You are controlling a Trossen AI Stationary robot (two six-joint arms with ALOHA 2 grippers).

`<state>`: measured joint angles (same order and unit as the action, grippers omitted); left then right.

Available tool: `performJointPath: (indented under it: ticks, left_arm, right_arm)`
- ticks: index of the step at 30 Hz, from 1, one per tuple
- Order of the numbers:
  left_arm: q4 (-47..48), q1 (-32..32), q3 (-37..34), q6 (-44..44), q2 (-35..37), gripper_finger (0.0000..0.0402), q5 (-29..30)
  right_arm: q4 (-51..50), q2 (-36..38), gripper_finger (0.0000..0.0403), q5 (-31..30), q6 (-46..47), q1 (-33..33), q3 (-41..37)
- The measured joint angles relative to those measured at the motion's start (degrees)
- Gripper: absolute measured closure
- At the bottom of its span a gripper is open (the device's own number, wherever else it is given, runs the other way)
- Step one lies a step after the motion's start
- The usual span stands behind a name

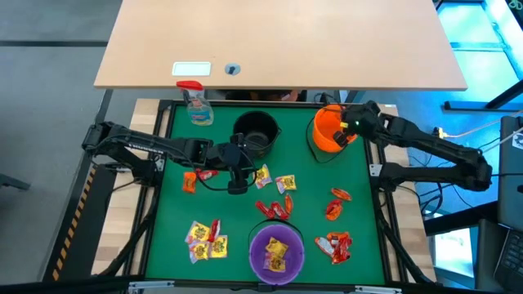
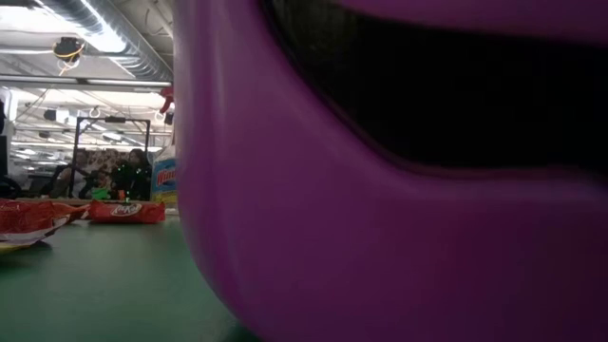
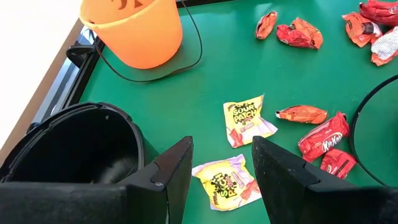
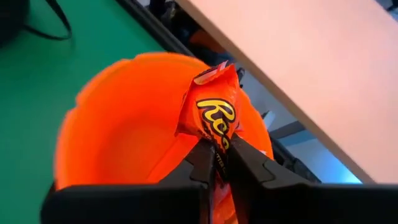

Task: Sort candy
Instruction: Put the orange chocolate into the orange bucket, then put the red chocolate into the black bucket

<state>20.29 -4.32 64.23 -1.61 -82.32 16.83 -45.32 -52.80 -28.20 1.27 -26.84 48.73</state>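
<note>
The right gripper (image 4: 221, 163) hangs over the orange bucket (image 1: 330, 131) at the far right of the bench (image 1: 359, 196). Its fingers are nearly closed and pinch an orange packet (image 4: 214, 112) by its lower edge, directly above the bucket's mouth. The left gripper (image 3: 221, 180) hovers high at mid-bench beside the black bucket (image 1: 256, 133). Its fingers stand apart and hold nothing; a yellow packet (image 3: 227, 182) lies on the mat below them.

Risks from this position:
- The orange packet is held only by a thin margin. It may slip early; over the mouth it would probably still land inside, but a tilted packet could catch the rim and fall outside.
- The crinkly wrapper may cling to one finger on release and be carried back out.
- The left fingers may skate over the flat yellow packet and push it instead of lifting it, or nudge the second yellow packet (image 3: 247, 119) nearby.

Surroundings:
- Red packets (image 1: 274, 208) lie just in front of the left gripper.
- The purple bowl (image 1: 276, 251) stands at the near edge with yellow packets inside.
- More yellow packets (image 1: 204, 239) lie near left; red and orange ones (image 1: 337, 245) near right.
- A spray bottle (image 1: 197, 104) stands at the far left corner, clear of both arms.
- The black bucket crowds the left gripper's far side.
</note>
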Motion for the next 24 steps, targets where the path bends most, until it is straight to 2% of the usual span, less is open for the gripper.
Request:
performJointPath:
  ticks: [3, 10, 12, 14, 20, 22, 24]
  left_arm:
    - [0.0, -0.36, 0.0, -0.03, 0.0, 0.0244, 0.01]
    - [0.0, -0.47, 0.0, 0.0, 0.0, 0.0244, 0.01]
    - [0.0, -0.48, 0.0, 0.0, 0.0, 0.0244, 0.01]
    - [0.0, -0.48, 0.0, 0.0, 0.0, 0.0244, 0.01]
    - [0.02, -0.48, 0.0, 0.04, 0.0, 0.0244, 0.01]
    - [0.01, -0.48, 0.0, 0.1, 0.0, 0.0244, 0.01]
    - [0.0, -0.48, 0.0, 0.17, 0.0, 0.0244, 0.01]
  right_arm:
    - [0.28, -0.02, 0.0349, 3.14, -1.54, -2.27, -0.48]
    - [0.63, 0.08, 0.026, 3.89, -1.78, -2.85, -0.48]
    - [-0.36, 0.57, 0.024, 6.22, -1.8, -2.85, -0.45]
    - [-1.7, 1.38, 0.0228, 12.13, -1.78, -2.85, 0.17]
    - [-8.16, 6.34, 0.0233, 38.15, 2.82, -1.69, 1.19]
    - [-10.73, 8.42, 0.0239, 42.01, 4.48, 0.74, 1.2]
    - [-12.64, 10.6, 0.0244, 42.51, 6.46, 4.28, 1.2]
